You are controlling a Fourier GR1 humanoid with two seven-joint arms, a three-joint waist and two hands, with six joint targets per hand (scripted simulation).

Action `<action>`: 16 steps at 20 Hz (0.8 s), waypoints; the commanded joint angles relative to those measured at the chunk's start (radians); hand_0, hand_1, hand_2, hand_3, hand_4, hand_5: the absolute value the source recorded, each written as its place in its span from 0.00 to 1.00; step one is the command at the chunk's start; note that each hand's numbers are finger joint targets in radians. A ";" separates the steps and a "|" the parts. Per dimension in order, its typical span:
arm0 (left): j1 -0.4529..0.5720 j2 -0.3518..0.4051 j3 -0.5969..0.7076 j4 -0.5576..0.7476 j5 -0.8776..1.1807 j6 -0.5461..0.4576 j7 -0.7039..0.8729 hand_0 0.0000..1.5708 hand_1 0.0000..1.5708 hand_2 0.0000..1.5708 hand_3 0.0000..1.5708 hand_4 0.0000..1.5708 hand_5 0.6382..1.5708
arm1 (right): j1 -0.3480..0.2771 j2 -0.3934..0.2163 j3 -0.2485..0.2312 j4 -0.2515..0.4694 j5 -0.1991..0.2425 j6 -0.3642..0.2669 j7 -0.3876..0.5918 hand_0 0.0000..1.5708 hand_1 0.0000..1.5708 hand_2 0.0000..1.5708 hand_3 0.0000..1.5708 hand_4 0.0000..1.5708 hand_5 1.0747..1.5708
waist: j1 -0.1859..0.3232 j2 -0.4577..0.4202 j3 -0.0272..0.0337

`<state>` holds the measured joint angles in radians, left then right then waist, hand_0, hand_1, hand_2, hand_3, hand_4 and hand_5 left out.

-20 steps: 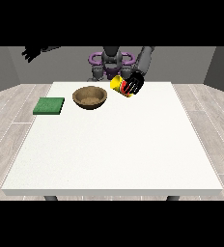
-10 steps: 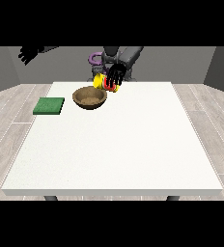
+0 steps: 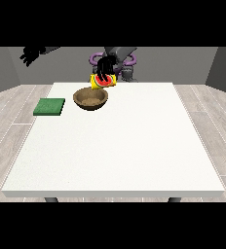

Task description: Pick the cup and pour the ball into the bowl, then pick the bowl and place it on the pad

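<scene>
One second on, we see the hand at the view's right clasping the yellow cup, now tipped over the wooden bowl, so pouring is underway; the other hand hangs raised, fingers unclear.

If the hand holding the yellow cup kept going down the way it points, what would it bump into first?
Probably the brown bowl. The hand with the yellow cup points down toward the bowl's far rim, though depth is hard to judge from this view.
</scene>
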<state>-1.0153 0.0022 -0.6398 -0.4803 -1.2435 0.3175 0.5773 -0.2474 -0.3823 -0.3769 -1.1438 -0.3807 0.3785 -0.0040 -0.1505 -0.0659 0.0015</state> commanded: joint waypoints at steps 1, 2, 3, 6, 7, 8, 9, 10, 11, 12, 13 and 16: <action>-0.038 -0.002 -0.081 -0.039 -0.047 -0.166 0.082 0.39 0.39 0.95 0.98 0.65 1.00 | -0.024 0.042 0.044 0.006 0.014 0.005 -0.006 0.00 0.00 0.00 0.19 0.44 0.97 | -0.062 0.006 -0.0006; 0.020 -0.002 -0.134 -0.099 -0.064 -0.165 0.079 0.26 0.26 0.85 0.99 0.65 1.00 | -0.027 0.053 0.045 0.033 0.050 -0.041 -0.027 0.00 0.00 0.00 0.21 0.44 0.97 | -0.011 -0.007 -0.0007; -0.035 -0.002 -0.116 -0.109 -0.042 -0.248 0.046 0.17 0.17 0.80 0.99 0.66 1.00 | -0.040 0.009 0.013 0.053 0.008 0.000 -0.005 0.00 0.00 0.00 0.21 0.44 0.96 | -0.030 -0.009 -0.0006; 0.010 -0.002 -0.135 -0.154 -0.065 -0.289 0.002 0.12 0.12 0.79 1.00 0.71 1.00 | -0.020 -0.001 0.002 0.051 0.014 -0.028 0.014 0.00 0.00 0.00 0.22 0.44 0.96 | 0.015 -0.047 -0.0013; 0.016 -0.002 -0.153 -0.200 -0.056 -0.336 0.027 0.11 0.11 0.76 1.00 0.72 1.00 | -0.026 -0.030 -0.013 0.079 -0.001 0.027 -0.018 0.00 0.00 0.00 0.17 0.44 0.95 | 0.006 -0.022 -0.0009; 0.037 -0.002 -0.180 -0.253 -0.056 -0.353 0.074 0.00 0.00 0.73 1.00 0.71 1.00 | -0.039 0.015 0.018 0.071 0.041 -0.014 -0.063 0.00 0.00 0.00 0.11 0.45 0.96 | -0.003 0.006 -0.0010; 0.046 -0.002 -0.149 -0.237 -0.056 -0.350 0.004 0.00 0.00 0.68 0.98 0.71 1.00 | -0.037 0.039 0.032 0.036 0.046 -0.083 0.011 0.00 0.00 0.00 0.11 0.45 0.96 | 0.031 -0.052 -0.0016; 0.056 -0.002 -0.121 -0.232 -0.082 -0.329 0.042 0.00 0.00 0.67 0.98 0.70 1.00 | 0.016 0.028 0.031 0.024 0.042 -0.022 -0.039 0.00 0.00 0.00 0.11 0.45 0.96 | 0.005 -0.023 -0.0015; 0.032 0.008 -0.057 -0.253 -0.030 -0.318 -0.012 0.00 0.00 0.70 0.98 0.71 1.00 | 0.015 0.010 0.005 0.040 0.024 -0.038 -0.003 0.00 0.00 0.00 0.11 0.45 0.96 | 0.046 -0.068 -0.0016; 0.086 0.018 -0.043 -0.258 -0.019 -0.251 0.016 0.00 0.00 0.73 0.95 0.66 1.00 | 0.035 0.022 0.028 0.010 0.028 -0.039 0.032 0.00 0.00 0.00 0.11 0.45 0.96 | 0.028 -0.098 -0.0022; 0.127 0.077 -0.006 -0.282 0.018 -0.155 -0.003 0.20 0.20 0.95 0.98 0.70 1.00 | 0.077 0.058 0.037 0.005 0.045 -0.051 -0.007 0.00 0.00 0.00 0.11 0.45 0.96 | 0.041 -0.112 -0.0030; 0.149 0.124 0.163 -0.366 0.194 -0.053 -0.100 0.66 0.66 1.00 0.92 0.81 1.00 | 0.053 0.020 -0.001 0.014 0.028 -0.071 0.014 0.00 0.00 0.00 0.09 0.46 0.95 | 0.092 -0.085 -0.0067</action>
<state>-0.9179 0.0685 -0.6175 -0.7668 -1.1897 0.1558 0.5565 -0.2085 -0.3622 -0.3656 -1.1206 -0.3497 0.3386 -0.0131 -0.0999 -0.1323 -0.0017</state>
